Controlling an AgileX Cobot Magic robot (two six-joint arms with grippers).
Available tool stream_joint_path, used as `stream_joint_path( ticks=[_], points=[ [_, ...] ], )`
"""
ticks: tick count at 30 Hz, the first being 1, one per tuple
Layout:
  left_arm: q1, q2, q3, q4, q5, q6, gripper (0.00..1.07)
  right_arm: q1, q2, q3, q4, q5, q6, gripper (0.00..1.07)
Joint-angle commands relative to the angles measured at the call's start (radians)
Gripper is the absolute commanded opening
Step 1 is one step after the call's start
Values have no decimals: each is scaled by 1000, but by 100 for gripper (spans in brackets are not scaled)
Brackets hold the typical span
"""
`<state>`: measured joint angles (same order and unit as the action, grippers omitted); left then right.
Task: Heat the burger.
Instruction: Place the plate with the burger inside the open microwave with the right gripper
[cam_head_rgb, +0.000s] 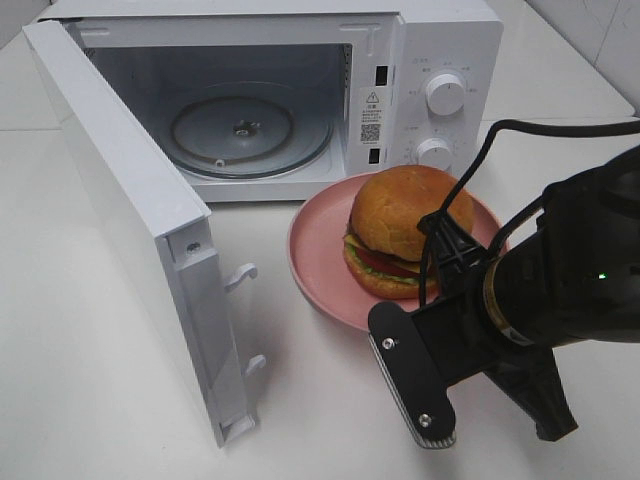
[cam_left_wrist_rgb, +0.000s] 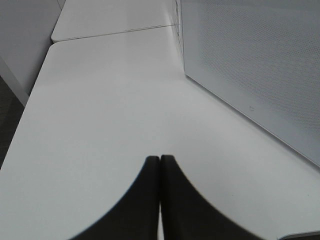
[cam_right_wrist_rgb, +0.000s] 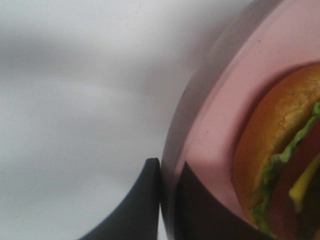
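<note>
The round pink plate (cam_right_wrist_rgb: 215, 115) is clamped at five o'clock by the right gripper (cam_right_wrist_rgb: 170, 172), likely so the golden-bunned burger (cam_head_rgb: 410, 225) is moved untouched.

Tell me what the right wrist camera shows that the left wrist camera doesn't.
Only the right wrist view shows the burger on its pink plate, with the right gripper closed on the plate's rim. Only the left wrist view shows the left gripper, shut and empty, and a dotted white panel, apparently the open microwave door. Both show the white table and a pair of dark gripper fingers.
</note>
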<state>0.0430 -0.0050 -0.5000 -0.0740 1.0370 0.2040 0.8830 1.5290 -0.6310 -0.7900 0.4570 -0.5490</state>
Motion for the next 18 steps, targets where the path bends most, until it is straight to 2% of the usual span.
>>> stream_joint_path(
  ticks=[1, 14, 18],
  points=[
    [-1, -20, 3, -5, -1, -1, 0, 5, -16, -3, -35, -41, -92, 0],
    [-1, -20, 3, -5, -1, -1, 0, -5, -14, -4, -35, -181, -205, 0],
    [-1, -20, 3, -5, -1, -1, 0, -36, -13, -4, -28, -229, -218, 0]
  ],
)
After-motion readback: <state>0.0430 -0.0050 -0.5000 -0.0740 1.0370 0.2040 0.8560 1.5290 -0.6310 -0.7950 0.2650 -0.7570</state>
